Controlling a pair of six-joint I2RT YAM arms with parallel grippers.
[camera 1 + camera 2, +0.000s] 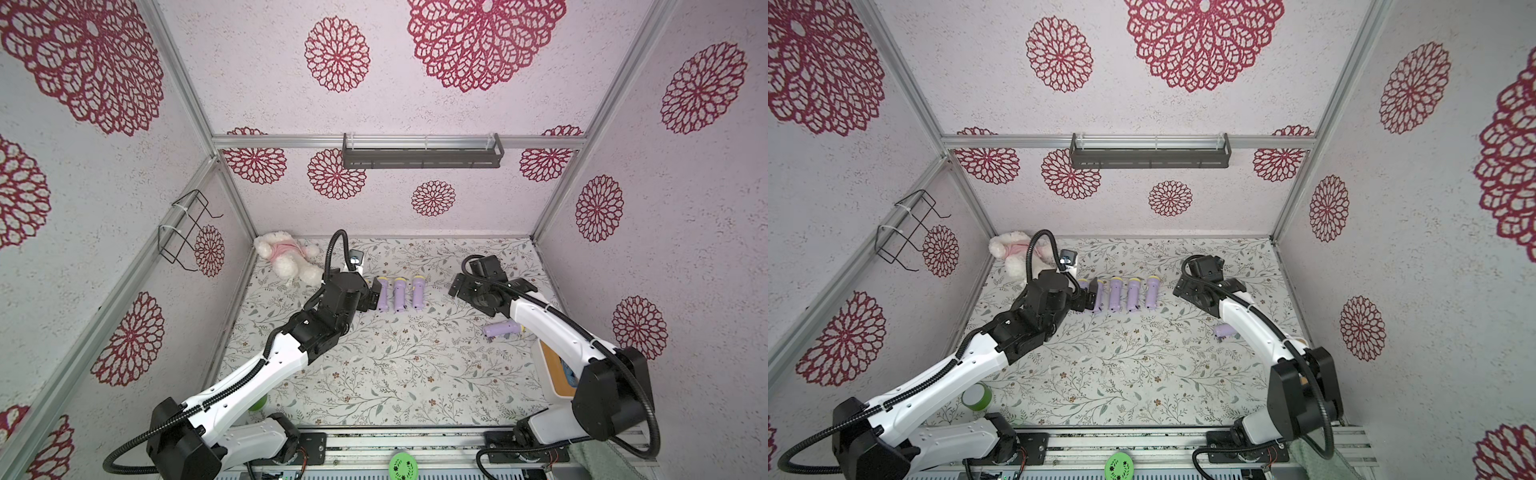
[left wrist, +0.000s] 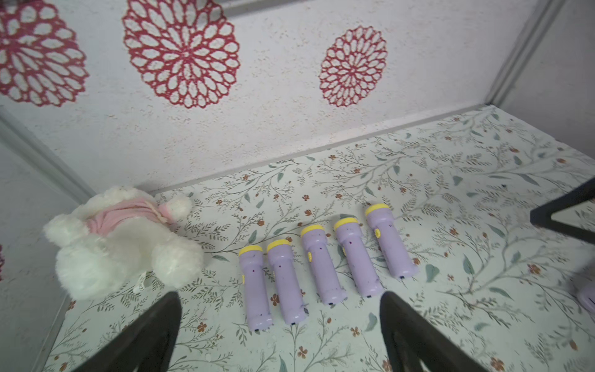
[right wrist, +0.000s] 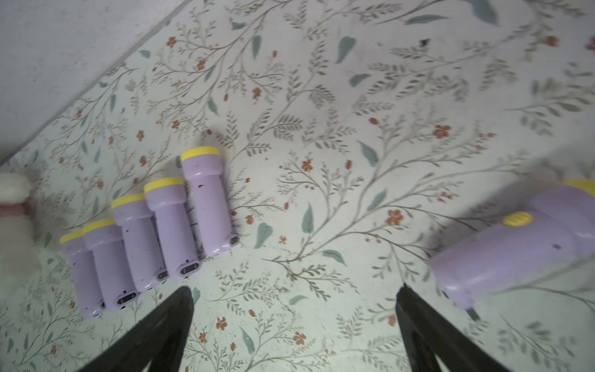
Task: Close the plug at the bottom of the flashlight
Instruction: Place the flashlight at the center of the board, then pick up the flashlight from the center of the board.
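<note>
Several purple flashlights with yellow heads (image 1: 400,295) (image 2: 322,267) (image 3: 170,228) lie side by side at the back middle of the table, bases toward me. One more flashlight (image 1: 500,329) (image 1: 1225,330) (image 3: 502,257) lies alone on its side at the right, partly under my right arm. A small dark piece sticks out at its base end; I cannot tell whether this is the plug. My left gripper (image 1: 372,296) (image 2: 280,294) is open at the row's left end, holding nothing. My right gripper (image 1: 457,287) (image 3: 294,287) hangs open over bare table between the row and the lone flashlight.
A white plush toy in pink (image 1: 286,257) (image 2: 122,241) lies in the back left corner. A white tray with a wooden floor (image 1: 552,370) stands by the right wall. A green tape roll (image 1: 977,397) sits under my left arm. The walls carry a wire rack (image 1: 187,232) and a dark shelf (image 1: 422,156).
</note>
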